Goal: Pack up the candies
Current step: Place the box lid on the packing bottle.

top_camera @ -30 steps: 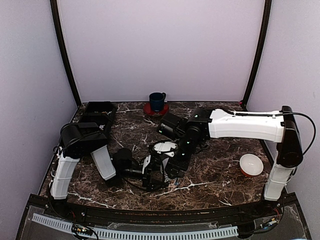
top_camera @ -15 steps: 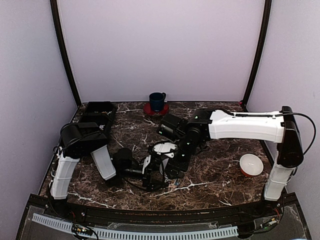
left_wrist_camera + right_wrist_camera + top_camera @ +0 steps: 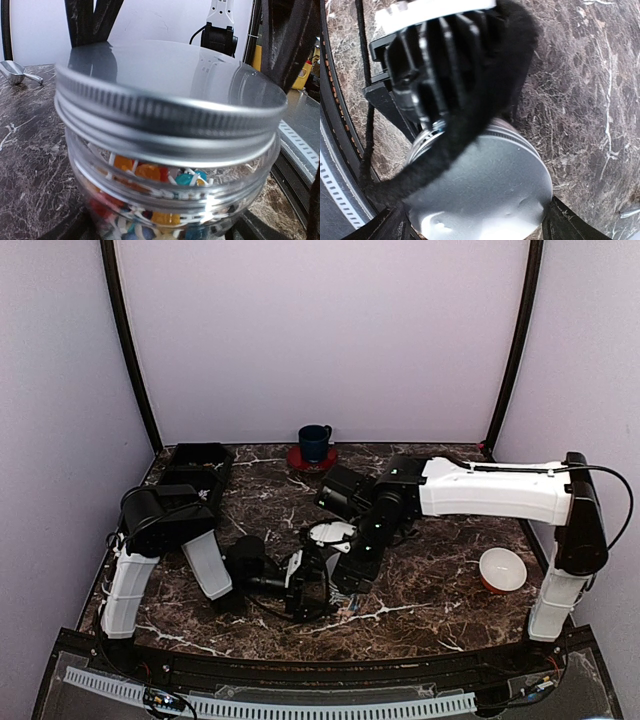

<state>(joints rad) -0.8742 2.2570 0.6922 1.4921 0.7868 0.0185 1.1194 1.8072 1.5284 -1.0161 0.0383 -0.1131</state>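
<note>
Candies [image 3: 150,172] in jar [image 3: 240,192]: left tool [image 3: 312,585] still open around it, right tool [image 3: 479,222] seemingly gripping lid [image 3: 165,75].

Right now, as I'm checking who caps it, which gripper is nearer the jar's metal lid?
Right. The right gripper closes on the lid from above; the left gripper is still open lower down, around its clear body just under the lid.

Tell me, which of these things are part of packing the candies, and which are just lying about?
Part of the job:
- the candies
- the clear jar holding them
- the metal lid on top of it

Just lying about:
- the metal scoop
- the blue mug
- the white bowl
- the black tray
</note>
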